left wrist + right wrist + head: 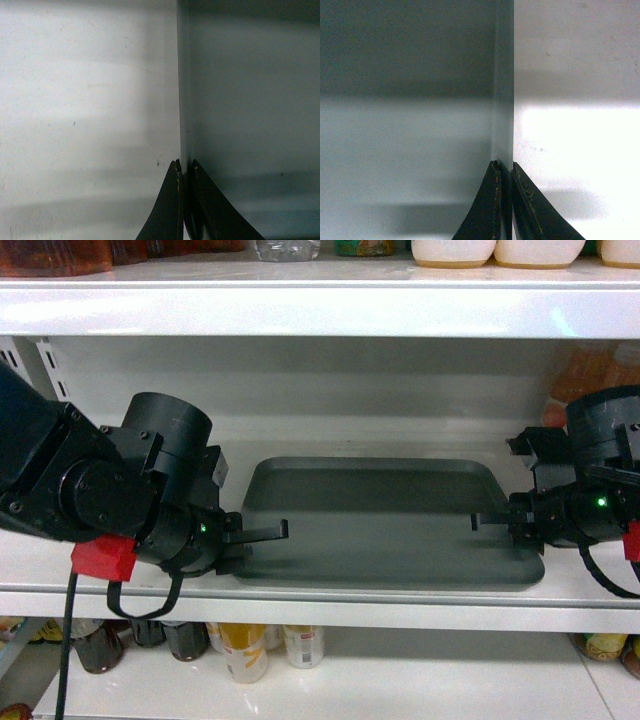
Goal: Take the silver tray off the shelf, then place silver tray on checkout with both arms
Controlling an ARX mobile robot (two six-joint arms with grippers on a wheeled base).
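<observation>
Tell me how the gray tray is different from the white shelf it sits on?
The silver tray is dull grey-green; the shelf is shiny white. The silver tray has a low raised rim and rounded corners; the shelf has a thick rounded front lip. The silver tray is smaller, and the shelf stretches past it on both sides. Both are flat and lie level.

We see a white back panel point(400, 390) behind the middle level, with a perforated upright point(45, 365) at ten o'clock. An upper board point(320, 305) at twelve o'clock carries jars and cream containers point(495, 250). At six o'clock, bottles point(245, 645) stand below; something orange, perhaps bottles point(590, 375), blurs at two o'clock.
</observation>
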